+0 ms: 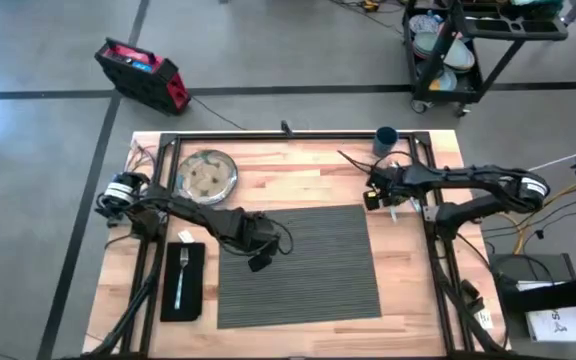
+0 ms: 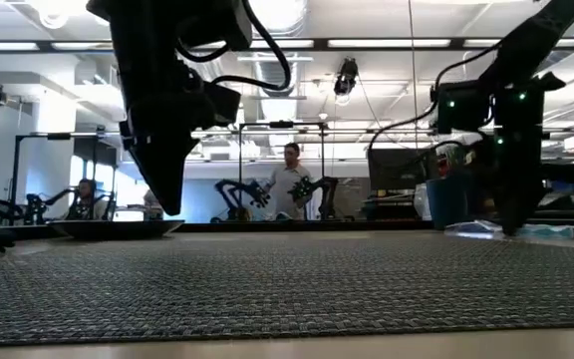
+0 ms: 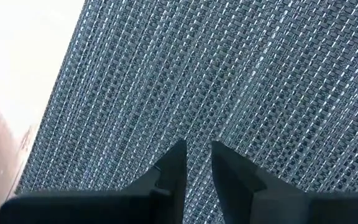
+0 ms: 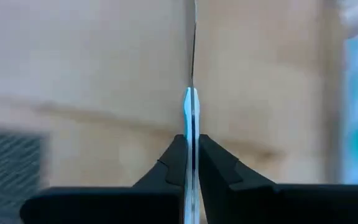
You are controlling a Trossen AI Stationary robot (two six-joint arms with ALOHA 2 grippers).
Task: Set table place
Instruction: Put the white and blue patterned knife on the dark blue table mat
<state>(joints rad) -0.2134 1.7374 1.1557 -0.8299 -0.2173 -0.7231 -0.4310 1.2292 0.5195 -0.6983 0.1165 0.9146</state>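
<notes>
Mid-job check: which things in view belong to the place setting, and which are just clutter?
Job: dark grey ribbed placemat; round silvery plate; fork on black cloth napkin; dark blue cup; thin silvery utensil in right hand.
Clutter: red case; black cart.

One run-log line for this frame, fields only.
left gripper: open, empty, over placemat | right gripper: shut on utensil, beside mat | fork: on napkin

Bright, even overhead light; glaring ceiling lamps [image 2: 287,12] in low view; blurred right wrist-view background
</notes>
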